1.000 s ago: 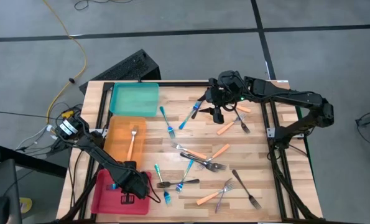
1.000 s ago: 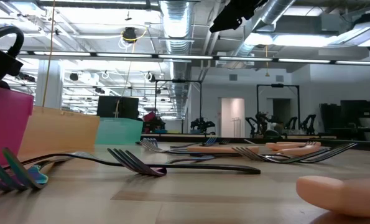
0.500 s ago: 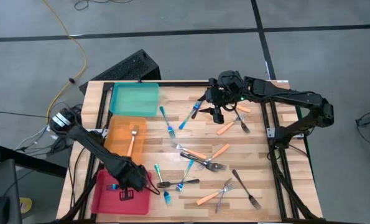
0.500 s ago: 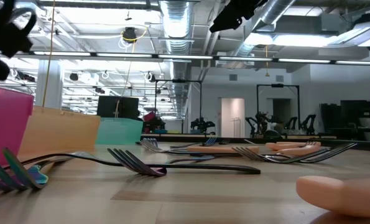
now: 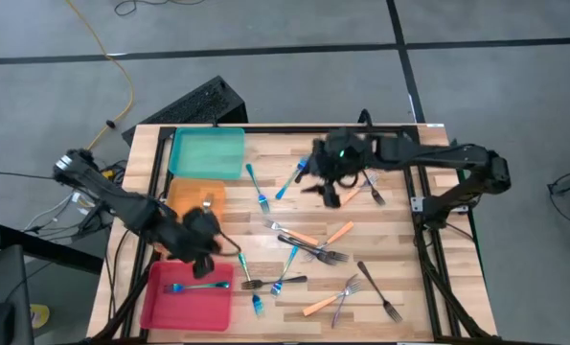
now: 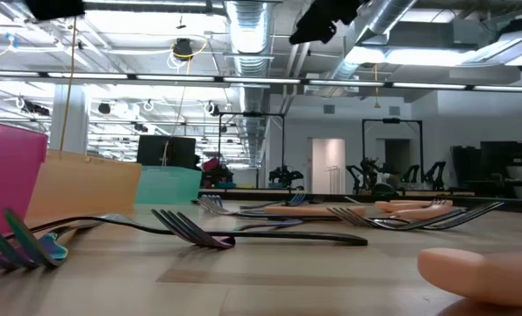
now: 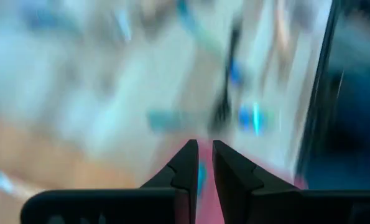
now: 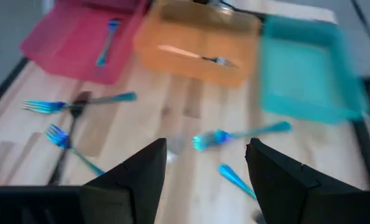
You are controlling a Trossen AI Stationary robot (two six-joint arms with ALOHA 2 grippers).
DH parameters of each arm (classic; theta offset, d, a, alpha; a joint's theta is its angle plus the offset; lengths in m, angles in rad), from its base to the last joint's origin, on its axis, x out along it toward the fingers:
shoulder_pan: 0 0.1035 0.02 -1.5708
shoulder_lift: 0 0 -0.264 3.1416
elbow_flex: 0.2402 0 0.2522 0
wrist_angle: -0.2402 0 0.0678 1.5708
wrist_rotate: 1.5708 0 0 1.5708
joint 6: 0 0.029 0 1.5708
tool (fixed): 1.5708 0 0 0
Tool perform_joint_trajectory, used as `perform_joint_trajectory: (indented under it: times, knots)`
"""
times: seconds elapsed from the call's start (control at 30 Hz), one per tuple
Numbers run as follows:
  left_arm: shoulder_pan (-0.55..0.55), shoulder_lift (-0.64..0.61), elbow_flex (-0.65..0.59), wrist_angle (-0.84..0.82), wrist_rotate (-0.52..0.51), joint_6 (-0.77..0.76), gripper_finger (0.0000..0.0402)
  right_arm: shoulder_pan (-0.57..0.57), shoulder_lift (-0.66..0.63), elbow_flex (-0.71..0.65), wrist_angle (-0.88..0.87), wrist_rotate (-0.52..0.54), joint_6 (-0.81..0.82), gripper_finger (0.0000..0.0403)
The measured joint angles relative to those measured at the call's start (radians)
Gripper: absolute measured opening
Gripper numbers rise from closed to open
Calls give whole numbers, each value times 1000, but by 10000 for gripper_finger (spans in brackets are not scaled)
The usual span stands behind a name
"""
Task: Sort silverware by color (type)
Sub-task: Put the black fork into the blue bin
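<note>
The silverware lies scattered on the wooden table: blue-handled forks (image 5: 258,187) (image 8: 240,134), orange-handled forks (image 5: 340,233) and dark forks (image 5: 380,292). One blue fork (image 5: 196,286) lies flat in the pink tray (image 5: 160,309). An orange fork (image 8: 191,55) lies in the orange tray (image 8: 197,68). My left gripper (image 7: 205,155) hangs shut and empty above the near end of the orange tray (image 5: 206,249). My right gripper (image 8: 206,168) stands open and empty over the far middle of the table (image 5: 330,192), above blue forks.
A teal tray (image 5: 208,153) stands at the far left, behind the orange tray. The three trays line the table's left side. Black frame rails (image 5: 417,206) run along the table's edges. Tangled forks (image 5: 308,247) fill the middle and near right.
My left gripper has risen out of the pink tray and swung toward the far edge, over the orange tray's near end, tipping as it went. The blue fork stays lying in the pink tray. My right gripper has drifted a little toward the table's left and near side.
</note>
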Motion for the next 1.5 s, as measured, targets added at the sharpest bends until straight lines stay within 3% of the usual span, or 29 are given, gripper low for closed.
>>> perform_joint_trajectory:
  times: [0.13, 0.3, 0.43, 0.67, 0.8, 0.97, 1.1, 1.27, 1.5]
  knots:
    - [0, -83, 7, 93, -272, 127, 32, 78, 73, -48, 100, 0, 5, 240]
    - [0, -124, 7, 120, -540, 271, 32, 150, 205, -59, 215, 0, 26, 240]
    - [2, -125, 7, 121, -683, 302, 32, 187, 309, -59, 288, 59, 22, 240]
    - [3, -105, -6, 123, -687, 306, 32, 203, 443, -58, 284, 110, -14, 240]
    - [13, -104, -36, 123, -692, 283, 32, 221, 501, -58, 247, 220, 10, 240]
    - [15, -104, -66, 123, -683, 252, 32, 226, 505, -58, 125, 279, 61, 240]
    - [16, -104, -75, 123, -693, 252, 32, 210, 436, -59, 93, 317, -22, 240]
    - [16, -104, -75, 146, -697, 252, 32, 115, 334, -56, 56, 317, -200, 240]
    - [16, -104, -75, 146, -684, 248, 32, -145, 263, -56, 29, 320, -370, 240]
